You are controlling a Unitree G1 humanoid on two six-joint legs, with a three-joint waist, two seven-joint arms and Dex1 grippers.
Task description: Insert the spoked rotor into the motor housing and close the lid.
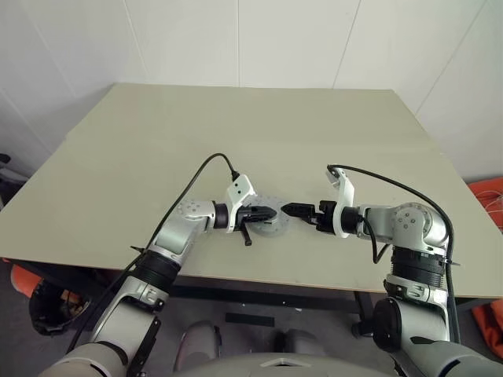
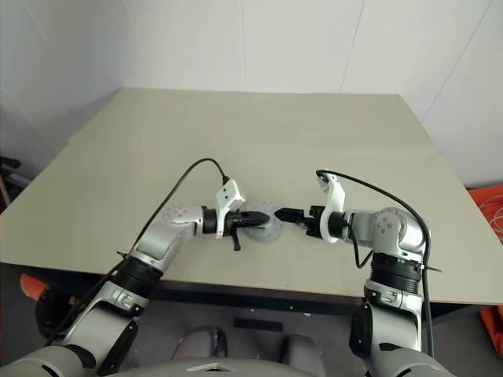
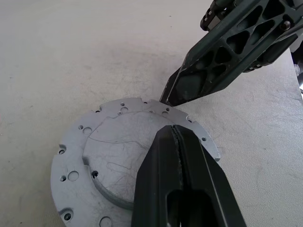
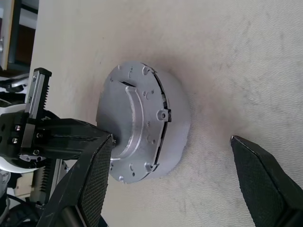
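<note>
One lid (image 3: pixel 118 156) resting atop motor housing (image 4: pixel 173 127).

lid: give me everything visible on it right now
The lid is a silvery-grey round metal disc with a raised centre, small holes around its flange and notches in the rim. It rests on top of a round grey body on the table, with a dark gap still showing between them, so it does not look fully closed. The left gripper, shut, hovers over its centre; contact unclear. The open right gripper straddles the assembly from the side.

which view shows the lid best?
Left wrist view: the lid shows its face and holes. Right wrist view gives its side on the housing; the eye views show it small between the grippers.
</note>
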